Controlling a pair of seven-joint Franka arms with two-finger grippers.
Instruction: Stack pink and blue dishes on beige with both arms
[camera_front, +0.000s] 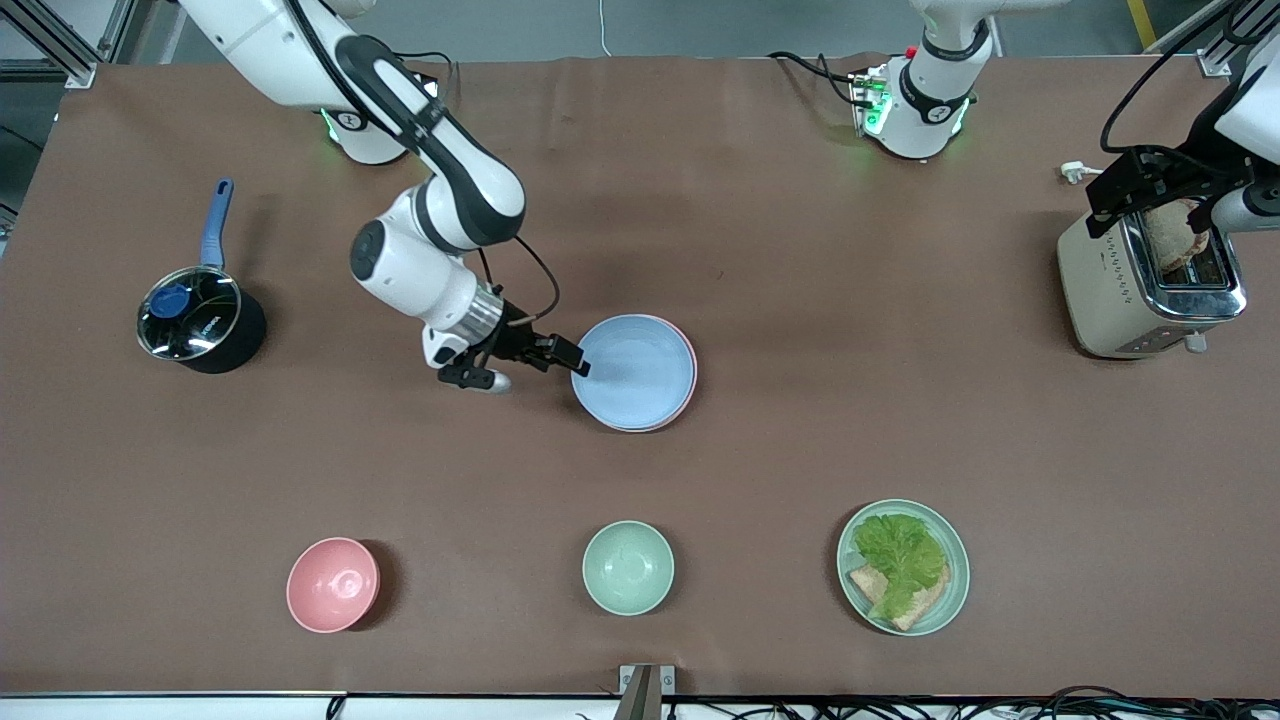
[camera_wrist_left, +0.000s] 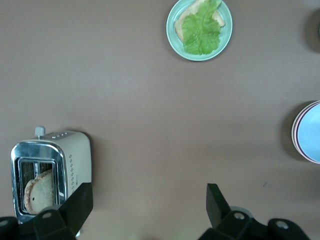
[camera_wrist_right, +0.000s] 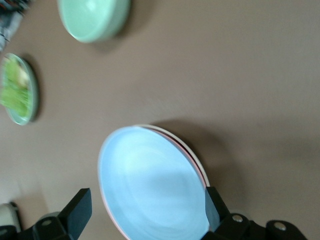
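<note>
The light blue plate (camera_front: 633, 372) lies on the pale pink plate (camera_front: 689, 385) in the middle of the table; only a sliver of pink rim shows. In the right wrist view a thin pale edge (camera_wrist_right: 167, 134) peeks out under the pink rim and may be the beige plate; the front view hides it. My right gripper (camera_front: 530, 362) hovers open at the stack's edge toward the right arm's end, and the blue plate (camera_wrist_right: 150, 180) fills the space between its fingers (camera_wrist_right: 77, 210). My left gripper (camera_front: 1145, 190) waits open above the toaster, nothing in it (camera_wrist_left: 147, 210).
A toaster (camera_front: 1150, 285) holding a bread slice stands at the left arm's end. A black pot with a blue handle (camera_front: 195, 320) sits at the right arm's end. Nearer the camera are a pink bowl (camera_front: 333, 584), a mint bowl (camera_front: 628, 567) and a mint plate with lettuce and bread (camera_front: 903, 566).
</note>
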